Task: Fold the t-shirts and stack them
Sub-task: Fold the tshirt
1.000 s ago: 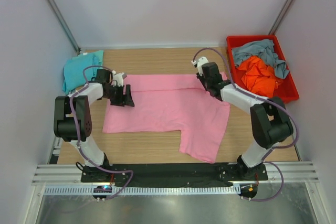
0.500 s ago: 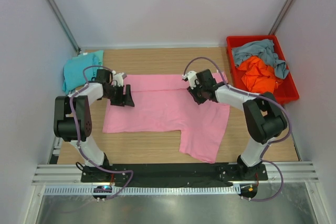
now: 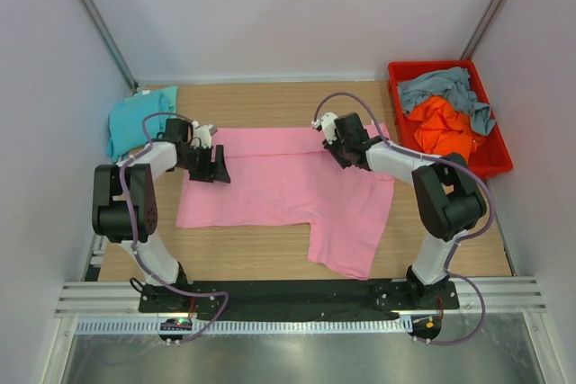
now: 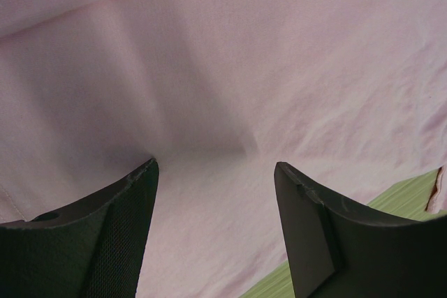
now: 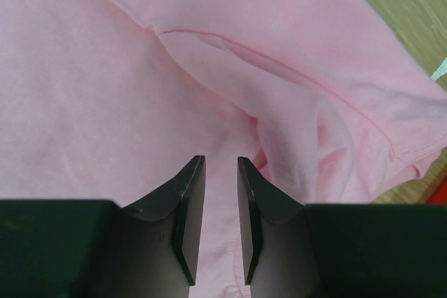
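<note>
The pink t-shirt [image 3: 279, 191] lies spread flat on the wooden table. My left gripper [image 3: 216, 168] is open and empty, low over the shirt's left part; in the left wrist view its jaws [image 4: 214, 169] stand wide apart above pink cloth. My right gripper [image 3: 337, 147] is at the shirt's upper right. In the right wrist view [image 5: 219, 165] its jaws are nearly closed, with a strip of pink cloth and a hem between them and a bunched sleeve fold [image 5: 307, 130] beside them. The teal t-shirt [image 3: 139, 119] lies at the back left. The orange t-shirt [image 3: 445, 128] and grey-blue t-shirt [image 3: 441, 89] lie in the bin.
The red plastic bin [image 3: 498, 157] stands at the back right against the right wall. White walls close the table on three sides. A black rail runs along the near edge by the arm bases.
My right gripper has moved left along the shirt's upper right and turned. The left arm has not moved.
</note>
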Controlling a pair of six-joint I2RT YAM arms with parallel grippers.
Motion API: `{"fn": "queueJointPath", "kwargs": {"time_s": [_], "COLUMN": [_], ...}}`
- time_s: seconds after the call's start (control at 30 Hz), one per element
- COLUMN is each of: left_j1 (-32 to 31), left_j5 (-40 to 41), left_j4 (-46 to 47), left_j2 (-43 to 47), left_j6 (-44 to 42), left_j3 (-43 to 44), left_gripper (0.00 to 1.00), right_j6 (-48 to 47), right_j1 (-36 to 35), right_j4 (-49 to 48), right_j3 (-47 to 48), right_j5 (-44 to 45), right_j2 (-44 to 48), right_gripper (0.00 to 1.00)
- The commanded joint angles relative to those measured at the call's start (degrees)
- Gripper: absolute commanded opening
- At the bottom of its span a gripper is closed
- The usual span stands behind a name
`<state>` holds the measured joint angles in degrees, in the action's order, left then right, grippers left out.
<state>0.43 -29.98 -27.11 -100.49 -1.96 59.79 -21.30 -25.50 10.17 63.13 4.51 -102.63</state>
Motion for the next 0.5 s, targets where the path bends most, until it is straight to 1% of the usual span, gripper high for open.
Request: {"fn": "queueJointPath", "kwargs": {"time_s": [0.0, 0.2, 0.47], "left_j1": [0.10, 0.10, 0.10], "left_j5": [0.36, 0.53, 0.53], "left_j4": [0.39, 0.48, 0.48], "left_j2": [-0.76, -0.59, -0.59], "left_j6": [-0.77, -0.86, -0.86], "left_j3": [0.15, -0.02, -0.02], "left_gripper": [0.69, 0.69, 0.69], "right_j6": [-2.17, -3.40, -4.63], "right_j1": [-0.08, -0.17, -0.08], "right_j4": [-3.85, -6.56, -7.19], "right_j3": [1.03, 0.94, 1.38], "right_j5": [3.66, 6.47, 9.28], "right_j2": [0.15, -0.82, -1.78], "right_gripper": [0.31, 0.32, 0.34]}}
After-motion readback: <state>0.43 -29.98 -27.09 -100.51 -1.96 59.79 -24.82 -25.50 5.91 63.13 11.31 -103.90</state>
